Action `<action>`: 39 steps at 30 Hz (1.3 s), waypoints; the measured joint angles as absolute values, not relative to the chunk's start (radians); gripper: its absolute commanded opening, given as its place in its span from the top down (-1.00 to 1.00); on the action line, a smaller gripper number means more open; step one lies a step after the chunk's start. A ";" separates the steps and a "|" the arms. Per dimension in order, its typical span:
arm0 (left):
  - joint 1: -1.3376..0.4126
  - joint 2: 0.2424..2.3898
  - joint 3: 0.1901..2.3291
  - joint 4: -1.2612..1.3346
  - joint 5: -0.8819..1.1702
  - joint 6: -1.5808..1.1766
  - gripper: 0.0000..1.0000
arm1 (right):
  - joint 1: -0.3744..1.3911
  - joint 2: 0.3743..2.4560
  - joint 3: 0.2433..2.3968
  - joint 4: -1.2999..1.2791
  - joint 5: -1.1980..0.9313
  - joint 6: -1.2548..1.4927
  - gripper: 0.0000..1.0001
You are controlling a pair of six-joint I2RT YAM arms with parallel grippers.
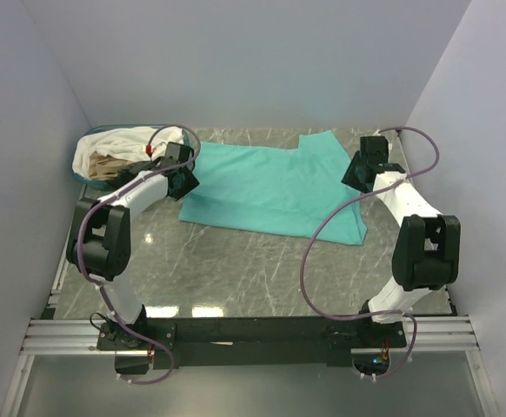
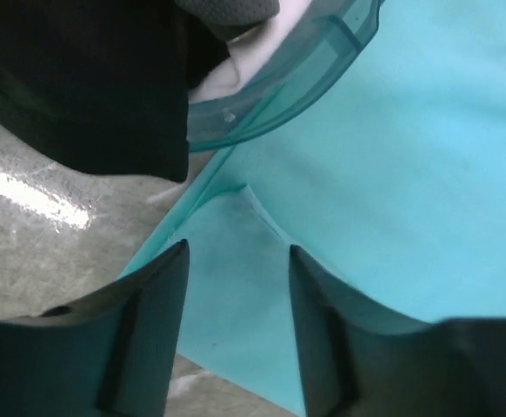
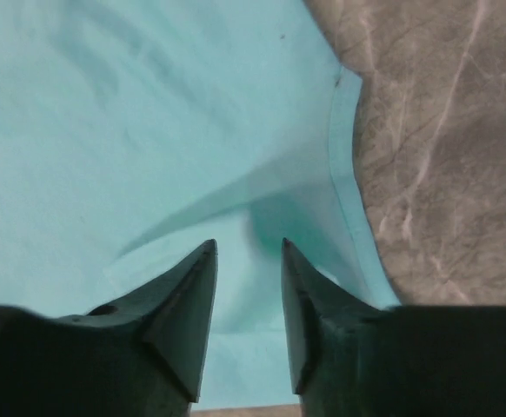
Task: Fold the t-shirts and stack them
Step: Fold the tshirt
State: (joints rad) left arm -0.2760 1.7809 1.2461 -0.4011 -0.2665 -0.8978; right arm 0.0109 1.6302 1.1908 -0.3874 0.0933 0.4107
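Observation:
A plain teal-green t-shirt (image 1: 270, 187) lies spread on the marble table, partly folded along its near edge. My left gripper (image 1: 183, 181) is open just above the shirt's left edge, next to the basket. In the left wrist view the gripper (image 2: 237, 246) has a flat corner of teal cloth (image 2: 236, 287) under its gap. My right gripper (image 1: 358, 174) is open over the shirt's right side. In the right wrist view the gripper (image 3: 248, 242) stands over a raised crease of the shirt (image 3: 149, 104) near its hem. White, beige and black shirts lie in the basket.
An oval teal-rimmed basket (image 1: 92, 178) stands at the far left with white and beige cloth (image 1: 114, 156) heaped in it. Its rim (image 2: 305, 78) and a black cloth (image 2: 79, 78) show close to my left gripper. Walls close in the left, back and right.

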 measured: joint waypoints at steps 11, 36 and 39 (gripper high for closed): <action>-0.381 1.649 1.217 -0.361 -0.282 -0.865 -0.99 | 0.010 1.512 1.123 -0.402 0.076 0.437 -0.78; -0.388 1.736 0.986 -0.130 -0.058 -0.861 -0.99 | 0.041 1.508 0.785 -0.345 -0.066 0.516 -0.81; -0.406 1.672 0.907 -0.113 -0.056 -0.883 -0.99 | 0.041 1.435 0.720 -0.350 -0.055 0.539 -0.84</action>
